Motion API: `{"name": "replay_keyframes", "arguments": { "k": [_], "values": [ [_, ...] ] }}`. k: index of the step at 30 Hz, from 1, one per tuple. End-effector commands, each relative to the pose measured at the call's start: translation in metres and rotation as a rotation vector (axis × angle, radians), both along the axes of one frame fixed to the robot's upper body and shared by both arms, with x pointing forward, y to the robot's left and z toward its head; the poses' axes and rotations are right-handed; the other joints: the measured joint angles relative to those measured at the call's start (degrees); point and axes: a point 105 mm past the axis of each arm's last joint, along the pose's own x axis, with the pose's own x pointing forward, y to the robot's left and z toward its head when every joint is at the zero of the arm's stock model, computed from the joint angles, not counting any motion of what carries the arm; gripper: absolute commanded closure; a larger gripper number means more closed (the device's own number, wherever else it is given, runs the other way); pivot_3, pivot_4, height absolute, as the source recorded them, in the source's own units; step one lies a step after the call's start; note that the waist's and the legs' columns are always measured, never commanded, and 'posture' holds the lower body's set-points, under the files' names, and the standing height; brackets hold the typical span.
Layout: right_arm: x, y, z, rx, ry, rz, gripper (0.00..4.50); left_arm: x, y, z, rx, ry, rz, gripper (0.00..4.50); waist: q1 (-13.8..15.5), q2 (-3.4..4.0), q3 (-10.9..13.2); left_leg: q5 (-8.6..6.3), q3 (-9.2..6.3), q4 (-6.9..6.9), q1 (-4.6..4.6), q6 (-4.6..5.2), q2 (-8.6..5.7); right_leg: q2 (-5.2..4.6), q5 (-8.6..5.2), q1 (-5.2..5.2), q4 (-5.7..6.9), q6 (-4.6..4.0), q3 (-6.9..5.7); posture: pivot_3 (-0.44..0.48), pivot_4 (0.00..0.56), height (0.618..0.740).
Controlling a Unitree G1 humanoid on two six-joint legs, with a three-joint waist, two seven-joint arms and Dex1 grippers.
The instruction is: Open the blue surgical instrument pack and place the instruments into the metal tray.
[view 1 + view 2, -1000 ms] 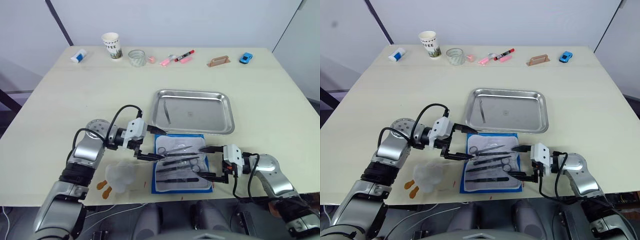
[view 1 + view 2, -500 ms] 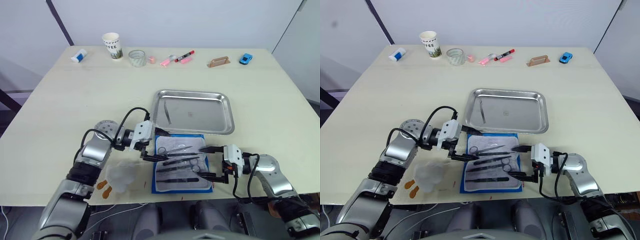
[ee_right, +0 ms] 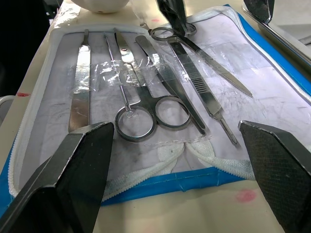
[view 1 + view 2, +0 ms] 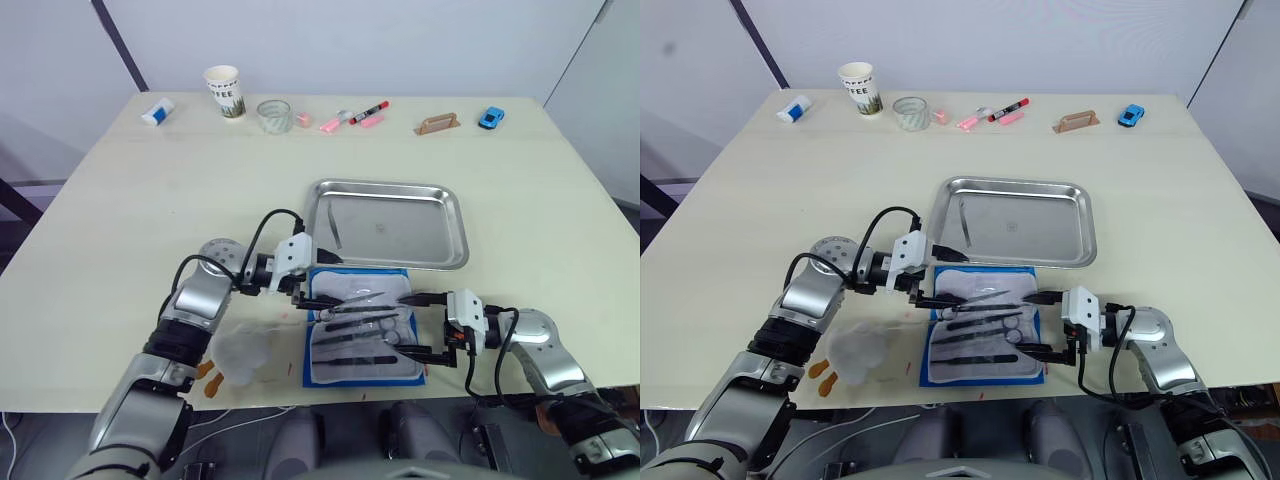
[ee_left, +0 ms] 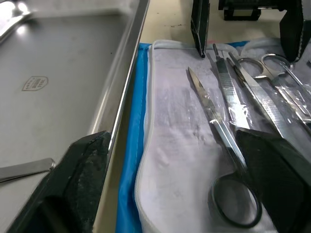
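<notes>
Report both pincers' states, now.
Left pincer: open, holding nothing, poised over the blue surgical instrument pack at its tray-side end.
Right pincer: open, holding nothing, at the pack's opposite edge.

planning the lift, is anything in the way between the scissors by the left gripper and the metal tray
Nothing visible blocks it. The scissors lie on the opened pack, beside the left gripper. The metal tray sits just past the pack's edge; only its raised rim must be cleared. One instrument already lies inside.
</notes>
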Motion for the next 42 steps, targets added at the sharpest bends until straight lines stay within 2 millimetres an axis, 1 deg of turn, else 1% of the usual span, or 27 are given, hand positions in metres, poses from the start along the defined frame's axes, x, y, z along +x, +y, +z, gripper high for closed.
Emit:
{"name": "replay_keyframes", "arguments": {
  "k": [1, 6, 8, 9, 10, 16, 20, 21, 22, 23, 36, 42],
  "values": [
    [-0.018, -0.005, -0.046, -0.099, 0.178, -0.019, 0.0, -0.003, -0.004, 0.011, -0.039, -0.009, -0.019, 0.77, -0.01, 0.0, 0.0, 0.0, 0.0, 0.0, 0.0, 0.0, 0.0, 0.0, 0.0, 0.0, 0.0, 0.0, 0.0, 0.0, 0.15, 0.74],
    [-0.019, -0.005, -0.046, -0.1, 0.176, -0.018, 0.0, -0.007, -0.003, 0.013, -0.049, 0.02, -0.039, 0.77, -0.01, 0.0, 0.0, 0.0, 0.0, 0.0, 0.0, 0.0, 0.01, -0.01, 0.0, 0.0, 0.0, 0.0, -0.01, 0.0, 0.15, 0.74],
    [-0.019, -0.005, -0.046, -0.1, 0.176, -0.018, 0.0, -0.008, -0.003, 0.013, -0.052, 0.024, -0.046, 1.31, -0.01, 0.0, 0.0, 0.0, 0.0, 0.0, 0.0, 0.0, 0.01, 0.0, 0.0, 0.0, 0.0, -0.01, -0.01, 0.0, 0.15, 0.74],
    [-0.019, -0.005, -0.046, -0.101, 0.176, -0.018, 0.0, -0.007, -0.004, 0.013, -0.052, 0.015, -0.037, 1.43, -0.01, 0.0, 0.0, 0.0, 0.0, 0.0, 0.0, 0.0, 0.01, 0.0, 0.0, 0.0, 0.0, -0.01, 0.0, 0.0, 0.15, 0.74],
    [-0.019, -0.005, -0.047, -0.101, 0.176, -0.018, 0.0, -0.006, -0.004, 0.013, -0.048, 0.007, -0.032, 1.93, -0.01, 0.0, 0.0, 0.0, 0.0, 0.0, 0.0, 0.0, 0.01, 0.0, 0.0, 0.0, 0.0, -0.01, 0.0, 0.0, 0.15, 0.74],
    [-0.018, -0.005, -0.047, -0.101, 0.175, -0.022, 0.0, -0.007, -0.004, 0.01, -0.035, 0.01, -0.031, 1.93, -0.01, 0.0, 0.0, 0.0, 0.0, 0.0, 0.0, 0.0, 0.01, 0.0, 0.0, 0.0, 0.0, -0.01, 0.0, 0.0, 0.15, 0.74],
    [-0.019, -0.005, -0.047, -0.102, 0.175, -0.023, 0.0, -0.012, -0.004, 0.008, -0.036, 0.037, -0.048, 1.93, -0.01, 0.0, 0.0, 0.0, 0.0, 0.0, 0.0, 0.0, 0.01, 0.0, -0.01, 0.0, 0.0, -0.01, 0.0, 0.0, 0.15, 0.74],
    [-0.019, -0.005, -0.048, -0.102, 0.175, -0.023, 0.0, -0.012, -0.004, 0.008, -0.035, 0.036, -0.047, 2.51, -0.01, 0.0, 0.0, 0.0, 0.0, 0.0, 0.0, 0.0, 0.02, 0.0, -0.01, 0.0, 0.0, -0.02, 0.0, 0.0, 0.15, 0.74],
    [-0.019, -0.005, -0.048, -0.102, 0.175, -0.023, 0.0, -0.012, -0.004, 0.008, -0.032, 0.028, -0.044, 2.77, -0.01, 0.0, 0.0, 0.0, 0.0, 0.0, 0.0, 0.0, 0.02, -0.01, -0.01, 0.0, 0.0, -0.02, 0.0, 0.0, 0.15, 0.74],
    [-0.019, -0.005, -0.048, -0.102, 0.175, -0.023, 0.0, -0.01, -0.004, 0.007, -0.029, 0.019, -0.035, 3.19, -0.01, 0.0, 0.0, 0.0, 0.0, 0.0, 0.0, 0.0, 0.02, 0.0, -0.01, 0.0, 0.0, -0.02, -0.01, 0.0, 0.15, 0.74],
    [-0.019, -0.005, -0.049, -0.103, 0.173, -0.024, 0.0, -0.017, -0.009, 0.008, -0.04, 0.036, -0.03, 3.19, -0.02, 0.0, 0.0, 0.0, -0.01, -0.01, 0.0, 0.0, 0.06, -0.02, -0.01, 0.0, 0.0, -0.02, -0.02, 0.0, 0.15, 0.74],
    [-0.019, -0.005, -0.049, -0.103, 0.173, -0.026, 0.0, -0.022, -0.008, 0.0, 0.004, 0.045, -0.033, 3.19, -0.04, 0.01, 0.01, 0.0, 0.01, -0.02, 0.02, 0.0, 0.07, -0.02, -0.02, 0.0, -0.01, -0.04, 0.0, 0.0, 0.15, 0.74]
  ]
}}
